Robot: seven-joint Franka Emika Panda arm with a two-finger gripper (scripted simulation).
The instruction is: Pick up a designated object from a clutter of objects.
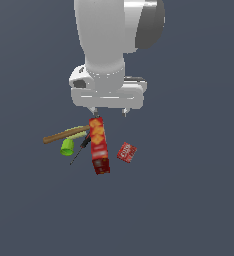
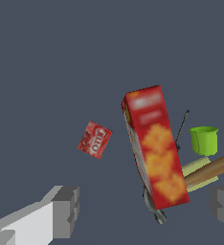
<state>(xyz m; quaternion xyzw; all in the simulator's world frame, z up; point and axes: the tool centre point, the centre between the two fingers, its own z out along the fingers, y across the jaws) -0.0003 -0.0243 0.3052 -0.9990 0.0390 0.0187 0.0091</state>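
Flat slate-blue tabletop [image 1: 189, 200] fills both views, matte and featureless, with no walls or room visible beyond it. Above the clutter we see the glossy white arm, its tool [image 1: 109, 111] hanging with two short fingertips spread wide and nothing between them; in the wrist view the grey blocky fingers [image 2: 66, 210] stand far apart at either edge. Below lies a long rectangular cracker box [image 1: 99, 145], red cardboard printed with orange crackers. A thin black tool [image 1: 81, 148] rests just beside the box on the exterior view's left. The lime-green cup [image 1: 67, 146], smooth plastic, round and tapered, sits at the exterior view's left of the group, close to the hammer [image 1: 66, 134], whose brown wooden handle stretches away from the box over a pale yellowish piece that we cannot identify. A small red box [image 1: 126, 152], flat and squarish with white lettering, lies apart on the exterior view's right of the cracker box.
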